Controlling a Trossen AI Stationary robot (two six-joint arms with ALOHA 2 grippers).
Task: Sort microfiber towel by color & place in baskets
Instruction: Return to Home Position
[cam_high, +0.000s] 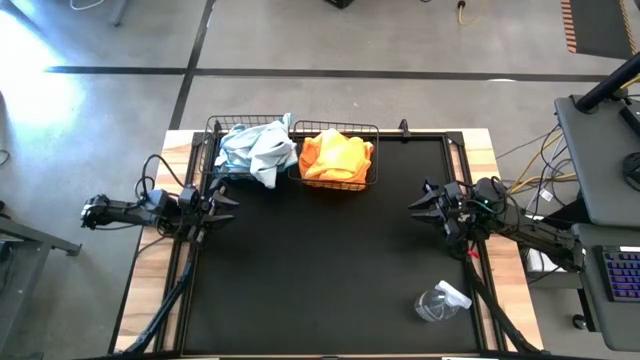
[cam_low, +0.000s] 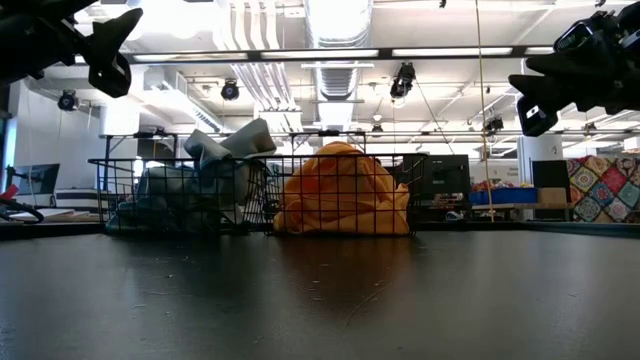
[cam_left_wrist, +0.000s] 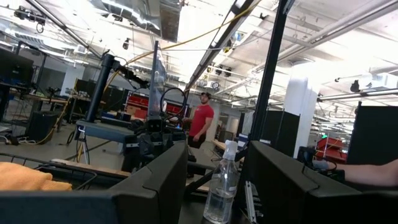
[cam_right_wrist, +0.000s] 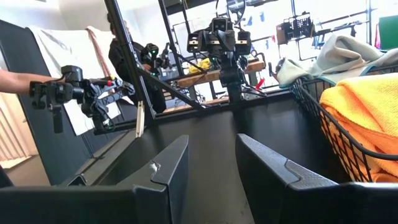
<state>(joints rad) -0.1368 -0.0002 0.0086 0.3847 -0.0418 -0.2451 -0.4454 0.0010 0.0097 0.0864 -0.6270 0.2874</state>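
Two black wire baskets stand side by side at the table's far edge. The left basket (cam_high: 214, 140) holds pale blue-grey microfiber towels (cam_high: 255, 150), heaped above the rim, one hanging over its near side. The right basket (cam_high: 375, 150) holds orange microfiber towels (cam_high: 335, 158), also in the low view as an orange mound (cam_low: 345, 190). My left gripper (cam_high: 232, 205) hovers open at the table's left edge, fingers toward the middle. My right gripper (cam_high: 415, 207) hovers open at the right edge, facing the left one. Both have nothing between their fingers.
A clear plastic spray bottle (cam_high: 440, 302) stands on the black mat near the table's front right corner. The dark mat (cam_high: 320, 270) between the arms is bare. In the room behind, a person in a red shirt (cam_left_wrist: 202, 121) stands far off.
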